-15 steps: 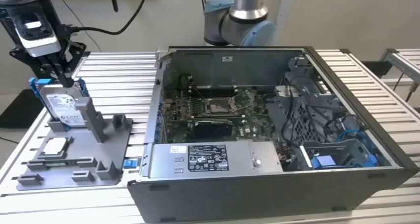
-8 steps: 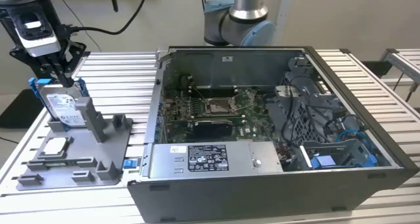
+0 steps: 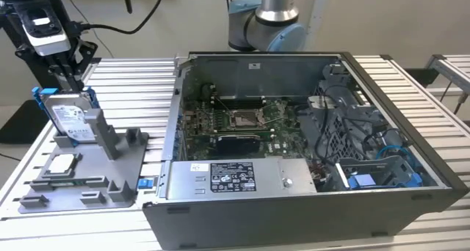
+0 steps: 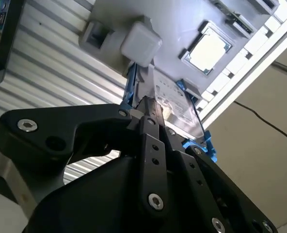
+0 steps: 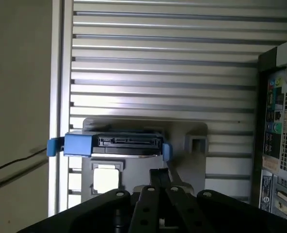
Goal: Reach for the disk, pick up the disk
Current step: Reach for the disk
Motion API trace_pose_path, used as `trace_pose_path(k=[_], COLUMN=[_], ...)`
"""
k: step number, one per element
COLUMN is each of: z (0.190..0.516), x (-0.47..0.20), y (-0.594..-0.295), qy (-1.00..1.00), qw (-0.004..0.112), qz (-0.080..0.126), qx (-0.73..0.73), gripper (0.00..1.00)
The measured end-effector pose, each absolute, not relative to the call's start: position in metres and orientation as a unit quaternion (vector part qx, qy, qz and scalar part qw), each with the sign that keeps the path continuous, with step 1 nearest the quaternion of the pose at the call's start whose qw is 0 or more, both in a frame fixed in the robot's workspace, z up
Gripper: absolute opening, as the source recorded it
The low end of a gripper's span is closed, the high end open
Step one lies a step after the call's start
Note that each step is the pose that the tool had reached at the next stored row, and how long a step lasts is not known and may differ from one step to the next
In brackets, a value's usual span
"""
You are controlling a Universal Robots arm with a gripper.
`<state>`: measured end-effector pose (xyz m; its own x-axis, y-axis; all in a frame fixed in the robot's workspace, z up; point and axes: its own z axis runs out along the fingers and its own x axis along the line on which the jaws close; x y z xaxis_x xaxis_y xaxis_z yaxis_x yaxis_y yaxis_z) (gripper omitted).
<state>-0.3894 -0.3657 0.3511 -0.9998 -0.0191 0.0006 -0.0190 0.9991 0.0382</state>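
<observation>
hand (image 3: 68, 80) hanging right at top edge of disk (image 3: 71, 119); cannot tell if gripping. disk leaning upright in grey holder (image 3: 110, 163) on surface (image 3: 132, 80). reach looking about done, lift not yet.

Narrow lane of bare counter (image 3: 136, 91) between gray fixture (image 3: 110, 174) and computer case (image 3: 309, 207); fixture's post (image 3: 99, 131) stands tight against the disk (image 3: 70, 116).

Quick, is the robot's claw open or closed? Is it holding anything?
The gripper is at the top edge of the disk; it is closed.
</observation>
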Motion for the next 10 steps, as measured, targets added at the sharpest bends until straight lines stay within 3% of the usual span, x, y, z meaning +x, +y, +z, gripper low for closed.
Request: trace_pose_path(k=[10], z=[0.351], x=[-0.425], y=[-0.346], qy=[-1.0], qw=[0.0], qz=[-0.019], qx=[0.01], gripper=[0.0])
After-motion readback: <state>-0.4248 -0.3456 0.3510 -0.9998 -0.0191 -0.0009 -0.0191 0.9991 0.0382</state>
